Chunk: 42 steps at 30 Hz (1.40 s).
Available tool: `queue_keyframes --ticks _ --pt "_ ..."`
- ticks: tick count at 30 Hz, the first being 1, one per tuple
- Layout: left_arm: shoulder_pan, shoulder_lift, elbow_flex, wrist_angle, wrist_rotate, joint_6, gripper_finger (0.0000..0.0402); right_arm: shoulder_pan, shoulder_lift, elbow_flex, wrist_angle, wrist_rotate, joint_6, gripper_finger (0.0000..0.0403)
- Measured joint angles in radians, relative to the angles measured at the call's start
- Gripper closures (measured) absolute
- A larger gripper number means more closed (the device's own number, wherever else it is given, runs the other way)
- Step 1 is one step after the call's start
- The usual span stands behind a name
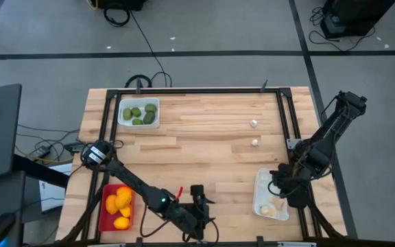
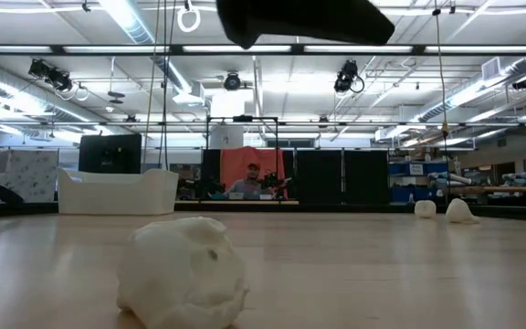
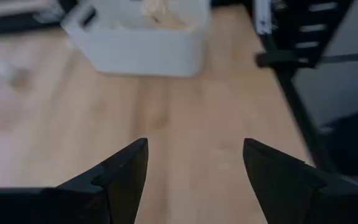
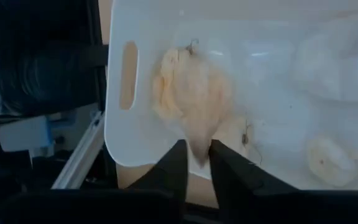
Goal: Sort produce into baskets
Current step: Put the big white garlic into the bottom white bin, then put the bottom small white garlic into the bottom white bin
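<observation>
My right gripper is shut on a whitish garlic-like piece over the white tray at the table's near right. Three more whitish pieces lie in that tray. My left gripper is open and empty near the table's near edge, facing that tray. Two whitish pieces lie on the table right of middle. Another lies on the table close to the low camera. Orange fruits fill the red tray. Green fruits lie in the far-left white tray. My right gripper pinches the garlic-like piece by its narrow end between its two fingertips. The rest of the piece reaches out past the fingers over the tray's floor. I cannot tell whether the piece touches the tray.
A dark metal frame runs along the table's edges and beside the near-right tray. A small red thing shows beside my left arm. Bare wood lies across the table's middle.
</observation>
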Motion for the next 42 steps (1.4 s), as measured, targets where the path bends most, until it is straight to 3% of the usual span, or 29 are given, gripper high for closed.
queue_keyframes --ticks 8,15,34,42 --pt "-0.007 0.000 0.000 -0.134 0.208 -0.185 0.0133 0.003 0.005 0.000 -0.009 0.024 0.026 0.0245" --pt "-0.024 0.005 0.000 -0.308 0.361 -0.299 0.0133 0.003 0.005 0.000 -0.006 0.060 0.026 0.0235" --pt "-0.041 0.080 0.000 -0.339 0.320 -0.281 0.0163 0.003 0.005 0.000 0.041 0.138 -0.027 0.0235" --pt "-0.026 0.080 0.000 -0.312 0.287 -0.244 0.0225 0.003 0.006 0.000 0.041 0.192 -0.035 0.0235"
